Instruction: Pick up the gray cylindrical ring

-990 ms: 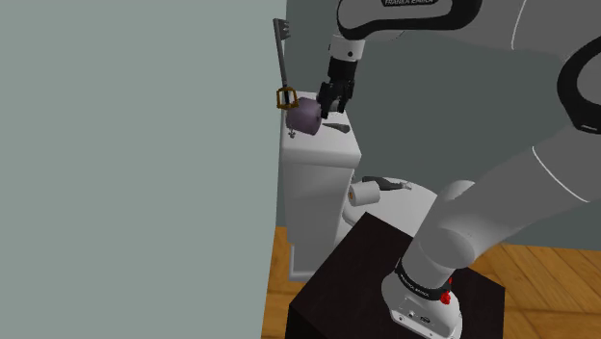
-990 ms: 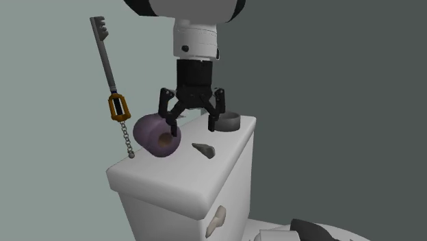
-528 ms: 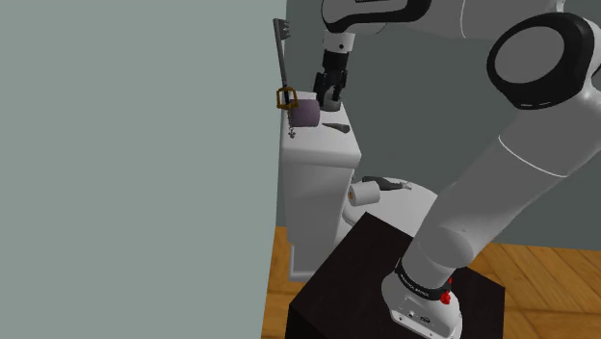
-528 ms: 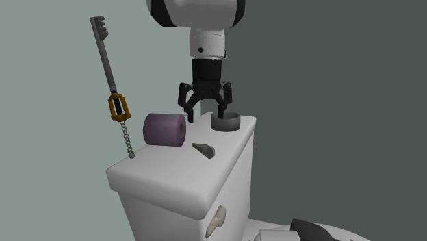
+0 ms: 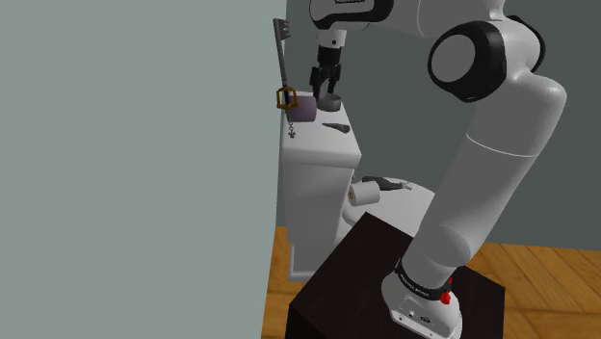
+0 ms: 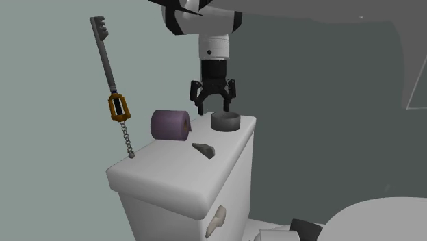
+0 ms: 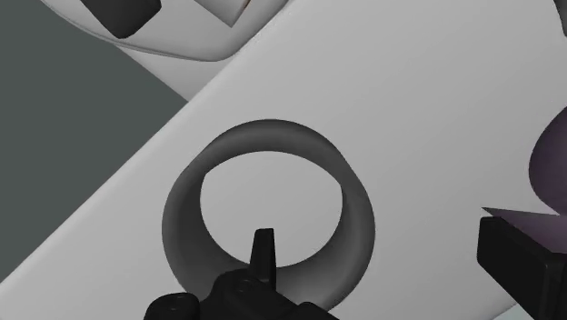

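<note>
Wrist view: gray ring (image 7: pixel 359 223) near rim hidden behind finger (image 7: pixel 263 255). Purple roll (image 7: pixel 545 164) cut by frame edge, partly behind other finger. Second exterior view: small grey item (image 6: pixel 204 150) on tank lid (image 6: pixel 171 174) unidentifiable.

The gripper (image 6: pixel 213 107) hangs with its fingers spread just above the gray ring (image 6: pixel 225 123), which sits at the far corner of the white tank lid (image 6: pixel 164 176). On the lid nearby lie a purple roll (image 6: pixel 170 127) and a small grey wedge (image 6: pixel 204 150). A tall key (image 6: pixel 109 68) stands upright at the lid's left edge, its chain reaching down to the lid.
</note>
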Robot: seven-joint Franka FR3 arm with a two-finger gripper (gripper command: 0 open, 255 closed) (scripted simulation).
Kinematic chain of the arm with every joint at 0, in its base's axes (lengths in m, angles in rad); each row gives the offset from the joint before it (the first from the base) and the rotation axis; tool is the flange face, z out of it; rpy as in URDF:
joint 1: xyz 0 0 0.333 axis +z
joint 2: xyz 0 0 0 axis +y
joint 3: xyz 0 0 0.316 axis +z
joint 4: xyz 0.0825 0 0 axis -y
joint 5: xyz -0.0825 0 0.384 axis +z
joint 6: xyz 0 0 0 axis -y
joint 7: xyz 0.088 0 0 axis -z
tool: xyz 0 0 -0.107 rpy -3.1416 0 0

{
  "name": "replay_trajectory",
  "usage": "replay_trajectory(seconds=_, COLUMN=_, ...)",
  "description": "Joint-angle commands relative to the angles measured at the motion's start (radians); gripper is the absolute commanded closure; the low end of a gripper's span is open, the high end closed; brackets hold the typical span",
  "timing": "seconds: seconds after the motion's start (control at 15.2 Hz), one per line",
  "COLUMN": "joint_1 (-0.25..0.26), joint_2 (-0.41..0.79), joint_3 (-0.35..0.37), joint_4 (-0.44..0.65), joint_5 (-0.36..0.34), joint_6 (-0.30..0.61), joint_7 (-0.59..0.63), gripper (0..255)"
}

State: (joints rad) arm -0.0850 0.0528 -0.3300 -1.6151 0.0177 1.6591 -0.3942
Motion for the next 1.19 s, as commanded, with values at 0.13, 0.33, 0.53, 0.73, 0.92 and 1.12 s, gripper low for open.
replay_trajectory(seconds=0.13, joint_1=0.000, joint_2=0.002, joint_3=0.000, joint_4=-0.051, joint_5=0.000, joint_6=0.053, joint_7=-0.002, gripper=0)
replay_trajectory(seconds=0.33, joint_1=0.000, joint_2=-0.001, joint_3=0.000, joint_4=-0.088, joint_5=-0.001, joint_6=0.088, joint_7=-0.002, gripper=0)
replay_trajectory(seconds=0.53, joint_1=0.000, joint_2=-0.001, joint_3=0.000, joint_4=-0.090, joint_5=-0.001, joint_6=0.090, joint_7=-0.001, gripper=255)
replay_trajectory(seconds=0.73, joint_1=0.000, joint_2=0.000, joint_3=0.000, joint_4=-0.089, joint_5=-0.001, joint_6=0.090, joint_7=-0.001, gripper=255)
replay_trajectory(seconds=0.92, joint_1=0.000, joint_2=0.000, joint_3=0.000, joint_4=-0.089, joint_5=-0.001, joint_6=0.090, joint_7=-0.001, gripper=255)
replay_trajectory(seconds=1.12, joint_1=0.000, joint_2=0.000, joint_3=0.000, joint_4=-0.074, joint_5=-0.001, joint_6=0.074, joint_7=-0.002, gripper=255)
